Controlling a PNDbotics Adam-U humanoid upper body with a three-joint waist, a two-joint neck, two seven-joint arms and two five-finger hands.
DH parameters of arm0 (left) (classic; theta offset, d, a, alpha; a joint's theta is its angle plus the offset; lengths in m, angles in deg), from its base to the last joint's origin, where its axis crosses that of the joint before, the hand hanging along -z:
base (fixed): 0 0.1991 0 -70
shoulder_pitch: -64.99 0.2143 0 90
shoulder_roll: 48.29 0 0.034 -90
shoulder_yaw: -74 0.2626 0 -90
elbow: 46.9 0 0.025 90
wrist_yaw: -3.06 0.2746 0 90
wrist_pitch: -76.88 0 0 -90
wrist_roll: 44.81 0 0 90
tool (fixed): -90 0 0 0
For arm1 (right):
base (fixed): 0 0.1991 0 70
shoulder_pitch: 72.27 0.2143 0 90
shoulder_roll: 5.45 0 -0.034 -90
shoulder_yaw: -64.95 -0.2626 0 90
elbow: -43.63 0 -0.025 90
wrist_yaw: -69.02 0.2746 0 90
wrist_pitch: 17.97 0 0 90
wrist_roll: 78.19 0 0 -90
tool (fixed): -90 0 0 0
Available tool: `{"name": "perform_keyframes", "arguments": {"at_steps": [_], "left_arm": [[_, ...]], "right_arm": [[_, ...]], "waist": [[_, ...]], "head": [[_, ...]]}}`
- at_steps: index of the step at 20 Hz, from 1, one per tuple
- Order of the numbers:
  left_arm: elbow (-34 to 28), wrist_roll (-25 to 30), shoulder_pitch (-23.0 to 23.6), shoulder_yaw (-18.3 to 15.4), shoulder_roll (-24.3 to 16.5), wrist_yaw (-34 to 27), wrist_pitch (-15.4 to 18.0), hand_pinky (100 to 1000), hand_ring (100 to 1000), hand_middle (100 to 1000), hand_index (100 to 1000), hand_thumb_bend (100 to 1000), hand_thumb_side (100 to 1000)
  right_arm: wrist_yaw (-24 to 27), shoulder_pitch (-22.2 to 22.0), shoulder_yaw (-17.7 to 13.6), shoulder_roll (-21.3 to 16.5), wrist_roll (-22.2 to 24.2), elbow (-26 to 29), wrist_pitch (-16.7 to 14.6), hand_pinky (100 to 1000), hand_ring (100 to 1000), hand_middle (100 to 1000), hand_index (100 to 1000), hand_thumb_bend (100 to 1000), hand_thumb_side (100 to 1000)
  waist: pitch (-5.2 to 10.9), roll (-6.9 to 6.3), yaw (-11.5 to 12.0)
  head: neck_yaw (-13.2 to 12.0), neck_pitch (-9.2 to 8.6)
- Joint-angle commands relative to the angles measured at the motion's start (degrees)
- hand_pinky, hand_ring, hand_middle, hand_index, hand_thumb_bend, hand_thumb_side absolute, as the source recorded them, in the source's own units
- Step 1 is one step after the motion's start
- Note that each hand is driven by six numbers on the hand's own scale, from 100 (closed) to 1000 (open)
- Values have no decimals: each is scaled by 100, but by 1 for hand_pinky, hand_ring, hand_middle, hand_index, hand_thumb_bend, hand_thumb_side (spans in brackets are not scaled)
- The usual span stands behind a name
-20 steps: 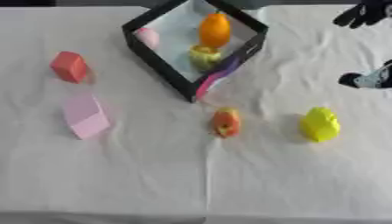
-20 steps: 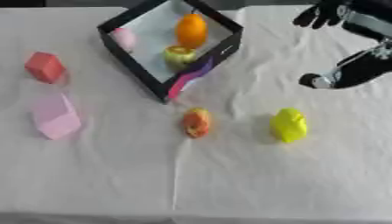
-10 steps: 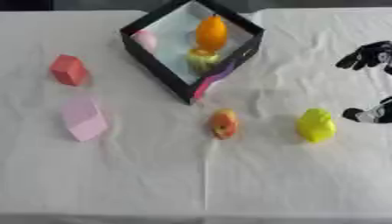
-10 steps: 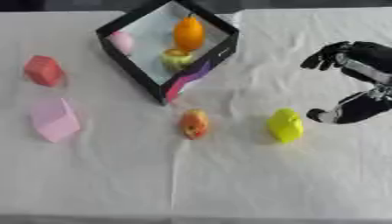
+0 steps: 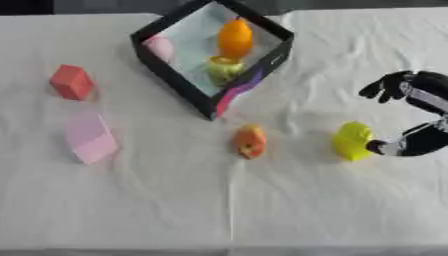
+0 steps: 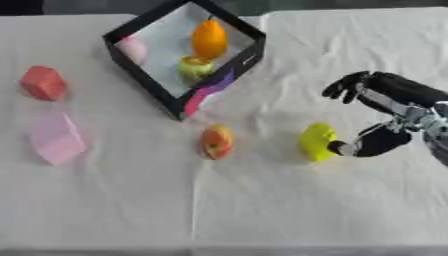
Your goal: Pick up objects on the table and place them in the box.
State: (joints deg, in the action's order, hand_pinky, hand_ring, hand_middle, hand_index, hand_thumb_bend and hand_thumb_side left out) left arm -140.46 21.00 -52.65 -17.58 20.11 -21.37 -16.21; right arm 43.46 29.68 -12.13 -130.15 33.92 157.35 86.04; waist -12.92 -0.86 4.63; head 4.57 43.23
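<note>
Right eye view shows the right hand (image 6: pixel 385 117) reaching in from three o'clock, its thumb tip touching the right side of a yellow object (image 6: pixel 317 142) while the curled fingers (image 6: pixel 343 88) hang above and apart from it, so the hand is open beside the object and not clamped on it. The yellow object lies on the white tablecloth (image 6: pixel 262 210) at about four o'clock from the box (image 6: pixel 179 100). The box is black-walled with a pale floor, turned corner-on near twelve o'clock, and it holds an orange fruit (image 6: pixel 209 39) standing upright, a green fruit (image 6: pixel 195 67) just in front of it, and a pale pink object (image 6: pixel 133 49) against the left wall. A red and orange fruit (image 6: pixel 217 142) lies on the cloth just below the box's near corner, near the yellow object but apart from it. At nine o'clock sits a red block (image 6: pixel 44 83), and below it a pink block (image 6: pixel 58 138), both well apart from the box. The left hand shows in neither view.
</note>
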Motion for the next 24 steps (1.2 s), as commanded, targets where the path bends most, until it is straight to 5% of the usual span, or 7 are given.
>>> {"name": "perform_keyframes", "arguments": {"at_steps": [1, 16, 24], "left_arm": [[-117, -39, -17, -96, -113, 27, -3, 769, 866, 806, 879, 333, 668], [-113, -28, -2, -68, -40, -4, -11, 766, 865, 805, 876, 335, 671], [-105, -24, -1, -59, -2, -28, -7, 764, 864, 804, 875, 337, 671]], "right_arm": [[-75, -12, -3, -37, 79, 87, 67, 770, 748, 746, 843, 541, 159], [-879, 28, 128, 59, 388, 33, 424, 755, 739, 726, 827, 537, 161], [-964, 148, 306, 109, 585, -229, 349, 733, 702, 667, 789, 534, 161]], "waist": [[197, 4, 15], [141, -22, 68], [119, -32, 99]], "head": [[1, 9], [67, -22], [107, -37]]}}
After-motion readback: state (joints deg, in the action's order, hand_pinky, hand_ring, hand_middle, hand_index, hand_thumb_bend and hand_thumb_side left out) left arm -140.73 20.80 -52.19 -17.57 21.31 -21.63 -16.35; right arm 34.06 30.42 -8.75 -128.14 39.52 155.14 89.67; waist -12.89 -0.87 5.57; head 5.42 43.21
